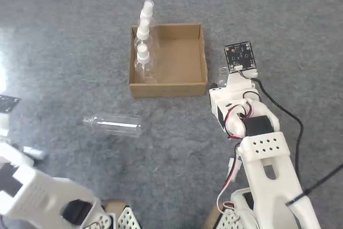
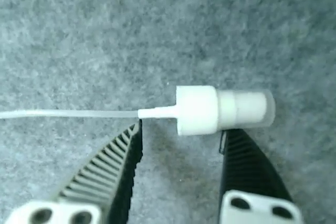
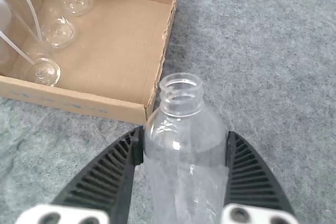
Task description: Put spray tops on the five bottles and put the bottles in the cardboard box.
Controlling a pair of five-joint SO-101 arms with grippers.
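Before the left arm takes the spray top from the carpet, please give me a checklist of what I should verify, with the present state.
1. Left end effector open astride the spray top: not ok, it lies crosswise just beyond both fingertips.
2. Spray top lying free on the carpet: ok.
3. Right end effector shut on the held bottle: ok.
4. Held bottle's neck open to take a top: ok.
5. Room in the cardboard box: ok, three capped bottles fill one side only.
6. Lying bottle capped: not ok, neck bare.
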